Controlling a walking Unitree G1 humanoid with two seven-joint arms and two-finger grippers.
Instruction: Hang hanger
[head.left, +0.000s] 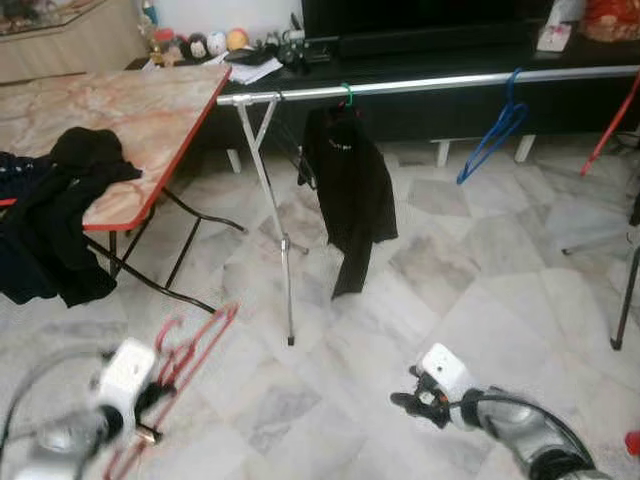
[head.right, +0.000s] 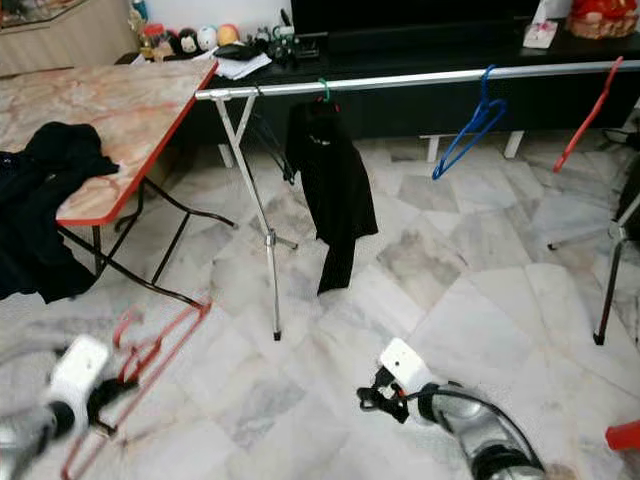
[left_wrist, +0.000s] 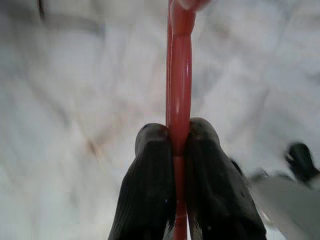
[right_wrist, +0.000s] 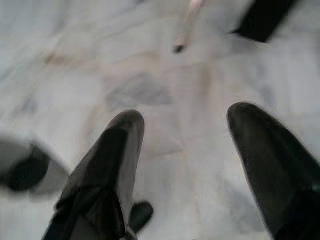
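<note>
My left gripper (head.left: 150, 400) is low at the bottom left, shut on a red hanger (head.left: 185, 355) that slants up toward the rack. In the left wrist view its two black fingers (left_wrist: 150, 170) pinch the red hanger's bar (left_wrist: 179, 90). A silver clothes rail (head.left: 420, 84) runs across the far side, carrying a black garment (head.left: 350, 190) on a green hook, a blue hanger (head.left: 495, 130) and a red hanger (head.left: 610, 125) at the right. My right gripper (head.left: 405, 402) hovers open over the marble floor at the bottom right, holding nothing.
A folding table (head.left: 150, 110) with a red edge stands at the left, dark clothes (head.left: 50, 220) draped over it. The rail's legs (head.left: 275, 230) stand in the middle of the floor. A black TV cabinet (head.left: 450, 50) lines the back wall. Another stand leg (head.left: 628, 300) is at the right.
</note>
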